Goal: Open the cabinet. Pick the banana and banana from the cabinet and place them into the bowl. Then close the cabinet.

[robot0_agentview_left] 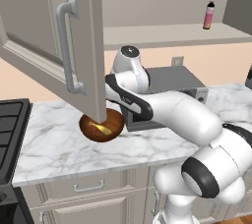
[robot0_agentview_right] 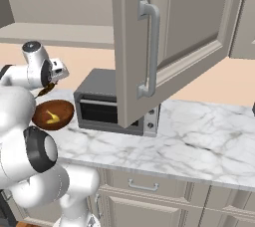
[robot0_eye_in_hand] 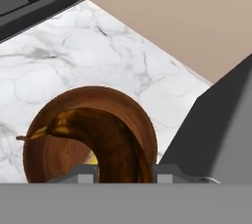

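Brown banana [robot0_eye_in_hand: 106,142] hangs pinched between the jaws of the gripper [robot0_eye_in_hand: 123,173], directly above the bowl [robot0_eye_in_hand: 142,120], where the yellow banana [robot0_agentview_left: 102,128] already lies. Lower a little, keep the fruit centred inside the rim, then release; the open cabinet door [robot0_agentview_left: 74,41] hangs close by.
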Motion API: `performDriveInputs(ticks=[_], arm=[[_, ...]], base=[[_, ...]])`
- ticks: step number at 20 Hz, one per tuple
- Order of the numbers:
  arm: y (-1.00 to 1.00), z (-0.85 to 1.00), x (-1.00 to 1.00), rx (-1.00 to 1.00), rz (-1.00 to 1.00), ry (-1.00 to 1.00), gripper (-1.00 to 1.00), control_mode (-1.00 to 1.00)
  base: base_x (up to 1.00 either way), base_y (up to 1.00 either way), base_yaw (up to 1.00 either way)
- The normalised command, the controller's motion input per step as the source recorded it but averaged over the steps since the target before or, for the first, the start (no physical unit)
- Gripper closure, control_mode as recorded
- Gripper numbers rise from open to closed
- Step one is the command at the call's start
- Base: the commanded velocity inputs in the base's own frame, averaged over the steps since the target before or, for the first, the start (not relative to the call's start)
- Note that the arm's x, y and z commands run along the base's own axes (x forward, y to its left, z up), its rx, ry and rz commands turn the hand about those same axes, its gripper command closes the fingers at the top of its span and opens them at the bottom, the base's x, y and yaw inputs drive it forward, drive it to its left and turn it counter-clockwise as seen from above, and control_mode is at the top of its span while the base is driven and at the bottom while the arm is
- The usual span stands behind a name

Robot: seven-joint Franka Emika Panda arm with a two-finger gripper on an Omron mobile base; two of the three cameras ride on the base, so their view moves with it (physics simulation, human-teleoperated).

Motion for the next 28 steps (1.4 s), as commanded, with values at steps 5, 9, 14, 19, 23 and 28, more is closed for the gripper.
performDriveInputs(ticks=[5,9,14,19,23,28], arm=[[0.18,-0.29,0.27,-0.02,0.0,-0.01,1.0,-1.0],[0.1,-0.21,0.26,-0.04,0.0,-0.02,1.0,-1.0],[0.02,-0.19,0.04,-0.05,-0.01,-0.01,1.0,-1.0],[0.13,-0.21,0.01,-0.02,0.0,-0.01,1.0,-1.0],[0.07,-0.12,0.0,0.06,0.0,0.01,1.0,-1.0],[0.0,-0.11,0.0,0.14,0.0,0.04,1.0,-1.0]], base=[[0.0,0.0,0.0],[0.0,0.0,0.0],[0.0,0.0,0.0],[0.0,0.0,0.0],[0.0,0.0,0.0],[0.0,0.0,0.0]])
